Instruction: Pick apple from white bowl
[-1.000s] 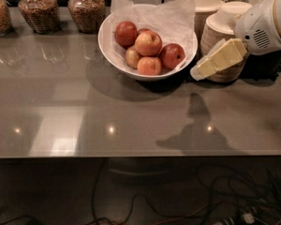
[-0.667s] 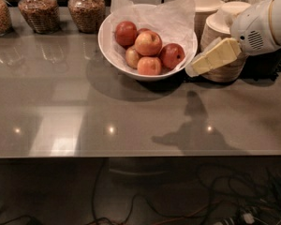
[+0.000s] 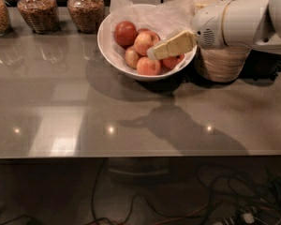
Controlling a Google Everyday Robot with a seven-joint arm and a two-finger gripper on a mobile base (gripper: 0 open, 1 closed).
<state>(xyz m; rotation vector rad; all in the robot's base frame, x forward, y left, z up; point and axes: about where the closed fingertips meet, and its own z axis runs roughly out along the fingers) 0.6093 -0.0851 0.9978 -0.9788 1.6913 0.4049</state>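
The white bowl (image 3: 107, 53) stands at the back middle of the grey table, lined with crinkled white paper. It holds several apples. The largest, pale orange-red apple (image 3: 145, 42) lies in the middle. A dark red apple (image 3: 125, 32) lies behind it to the left, and two smaller yellow-orange apples (image 3: 148, 66) lie in front. My cream-coloured gripper (image 3: 155, 53) reaches in from the right over the bowl's right half. Its tip is just right of the large apple, partly covering a red apple (image 3: 174, 62).
Three glass jars of dry goods (image 3: 36, 9) stand along the back left. A stack of tan-and-cream disposable bowls (image 3: 221, 62) stands right of the white bowl, under my arm (image 3: 239, 22). The table's front edge (image 3: 131, 154) runs across, with cables on the floor below.
My gripper has moved left, from outside the bowl's right rim to over the apples inside it. The apples and the bowl have not moved.
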